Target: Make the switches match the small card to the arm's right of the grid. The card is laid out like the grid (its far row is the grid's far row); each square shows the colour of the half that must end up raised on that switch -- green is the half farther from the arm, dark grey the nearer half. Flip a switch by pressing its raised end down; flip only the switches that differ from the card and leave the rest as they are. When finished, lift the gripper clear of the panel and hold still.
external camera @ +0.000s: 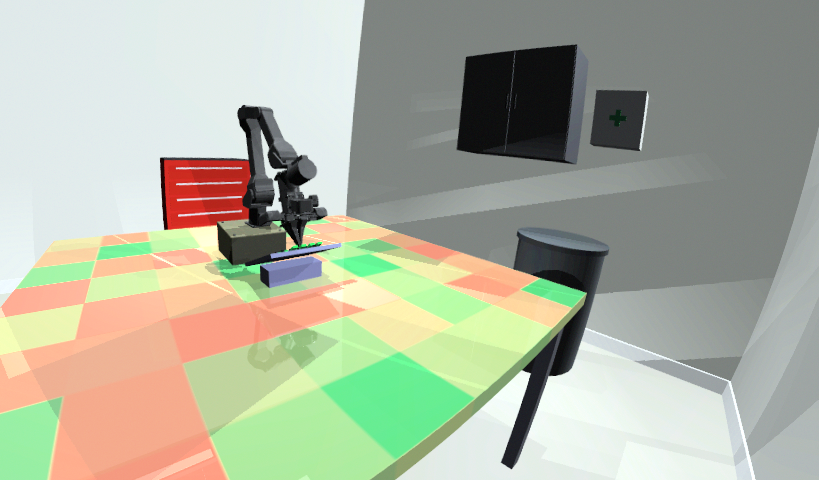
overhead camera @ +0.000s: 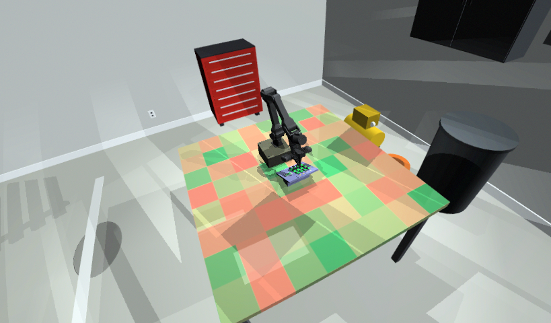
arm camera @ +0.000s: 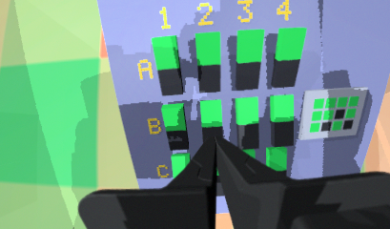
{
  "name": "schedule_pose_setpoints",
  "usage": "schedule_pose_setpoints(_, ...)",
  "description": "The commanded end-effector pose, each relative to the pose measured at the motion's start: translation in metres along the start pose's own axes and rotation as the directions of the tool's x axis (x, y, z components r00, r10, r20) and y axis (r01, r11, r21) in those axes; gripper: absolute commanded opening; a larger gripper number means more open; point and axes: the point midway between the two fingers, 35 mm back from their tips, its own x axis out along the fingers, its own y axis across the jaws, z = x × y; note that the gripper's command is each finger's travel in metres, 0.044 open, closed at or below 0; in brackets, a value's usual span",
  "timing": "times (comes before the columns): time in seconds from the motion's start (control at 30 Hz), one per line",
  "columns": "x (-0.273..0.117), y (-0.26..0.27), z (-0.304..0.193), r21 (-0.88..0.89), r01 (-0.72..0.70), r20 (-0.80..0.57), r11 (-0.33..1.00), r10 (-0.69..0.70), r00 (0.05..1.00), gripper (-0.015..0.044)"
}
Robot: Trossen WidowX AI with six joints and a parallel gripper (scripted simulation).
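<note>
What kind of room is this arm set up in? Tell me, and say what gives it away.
Probably a workshop or garage: a red wheeled tool chest, what looks like a yellow air compressor, and a black double-door wall cabinet.

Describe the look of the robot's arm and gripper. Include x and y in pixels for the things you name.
The arm (overhead camera: 284, 118) (external camera: 273, 136) is black to dark grey, with slim angular links and rounded, drum-like joints. The gripper (overhead camera: 299, 164) (external camera: 299, 246) (arm camera: 214, 142) is black too, with two smooth, wedge-shaped fingers tapering to points. No cables or markings are discernible.
</note>
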Motion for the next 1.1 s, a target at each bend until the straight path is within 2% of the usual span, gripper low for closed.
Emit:
schedule_pose_setpoints(0.0, 0.001, 0.0, 0.0, -0.006, -0.004, 0.002, 1.0, 0.004, 1.0, 0.0)
schedule_pose_setpoints(0.9, 0.004, 0.001, 0.0, -0.006, -0.004, 0.002, 1.0, 0.004, 1.0, 0.0)
schedule_pose_setpoints(0.97, -0.004, 0.0, 0.001, -0.001, -0.001, -0.004, 1.0, 0.001, 1.0, 0.0)
schedule_pose_setpoints(1.07, -0.041, 0.001, 0.004, -0.004, -0.003, -0.018, 1.0, 0.003, 1.0, 0.0)
